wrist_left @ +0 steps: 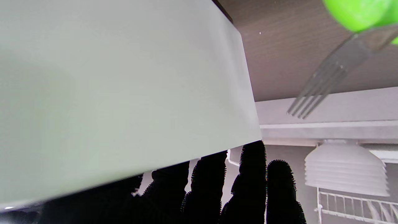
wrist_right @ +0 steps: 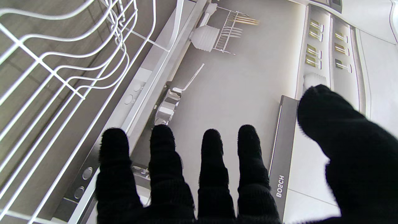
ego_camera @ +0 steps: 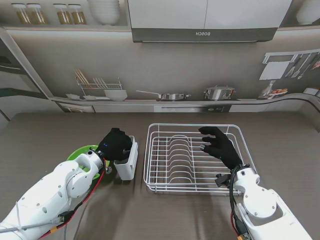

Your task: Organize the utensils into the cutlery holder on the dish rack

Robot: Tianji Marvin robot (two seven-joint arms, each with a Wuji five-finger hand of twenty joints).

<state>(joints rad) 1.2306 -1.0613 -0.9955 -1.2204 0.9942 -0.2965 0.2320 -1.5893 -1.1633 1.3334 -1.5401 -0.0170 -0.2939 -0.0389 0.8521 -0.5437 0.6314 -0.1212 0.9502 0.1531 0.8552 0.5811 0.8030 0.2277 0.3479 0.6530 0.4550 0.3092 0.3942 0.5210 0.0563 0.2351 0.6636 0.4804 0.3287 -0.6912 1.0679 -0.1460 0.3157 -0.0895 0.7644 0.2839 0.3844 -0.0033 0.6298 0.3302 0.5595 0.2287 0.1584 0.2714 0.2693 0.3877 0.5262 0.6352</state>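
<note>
- The white cutlery holder (ego_camera: 127, 161) stands on the brown table (ego_camera: 45, 135), just left of the wire dish rack (ego_camera: 196, 156) and apart from its rim; whether anything lies inside it cannot be told
- The left hand (ego_camera: 116, 143) in its black glove is on the holder's left wall and far rim — the left wrist view shows the fingers (wrist_left: 252, 174) curled along the edge of that white wall (wrist_left: 124, 93), so the hand grips the holder
- A green plate (ego_camera: 86, 156) sits just left of the holder, partly under the left forearm; a fork (wrist_left: 326, 81) lies across it with its tines sticking out past the plate's edge (wrist_left: 357, 12), seen only from the left wrist
- The dish rack holds nothing in its curved plate slots; bare table shows through the wires (wrist_right: 62, 59)
- The right hand (ego_camera: 220, 146) hovers over the rack's right side, fingers (wrist_right: 161, 146) spread apart and thumb held wide, holding nothing
- Farther off — along the backdrop — a printed kitchen scene: a small rack with a white bowl (ego_camera: 115, 94), a frying pan (ego_camera: 170, 95), a lidded pot (ego_camera: 218, 92) and a hood marked BOSCH (ego_camera: 204, 33)
</note>
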